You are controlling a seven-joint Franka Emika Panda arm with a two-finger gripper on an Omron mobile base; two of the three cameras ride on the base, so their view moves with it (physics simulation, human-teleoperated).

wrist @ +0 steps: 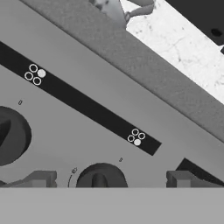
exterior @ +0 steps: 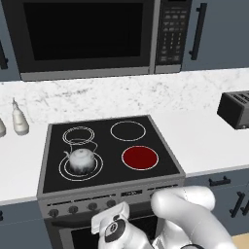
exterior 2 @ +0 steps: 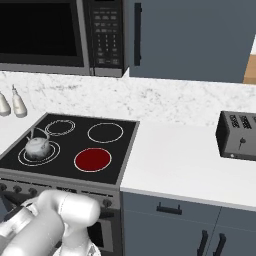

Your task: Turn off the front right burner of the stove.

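Left base view: I see the black glass stove (exterior: 109, 151) with four white-ringed zones set into the white counter (exterior: 204, 136). The front right burner (exterior: 140, 157), a round zone with one thin white ring, has a solid red disc and sits at about 4 o'clock on the cooktop. A silver kettle (exterior: 81, 160) stands on the front left zone, spout toward 10 o'clock. The grey steel front panel (exterior: 82, 206) with small dark knobs runs its long axis left to right below the glass. A black toaster (exterior: 236, 109) is at 3 o'clock, well apart.

Right base view: the red burner lies at 5 o'clock on the cooktop, next to the counter edge. Two pale bottles (exterior 2: 19, 104) stand at 10 o'clock.

Hand view: the gripper (wrist: 107, 180) is spread wide, grasping nothing; its fingertips (wrist: 39, 178) flank a dark round knob (wrist: 100, 176) at 6 o'clock. The panel's black label strip (wrist: 83, 105) runs diagonally, 10 to 4 o'clock. A second knob (wrist: 12, 135) sits at 9 o'clock.
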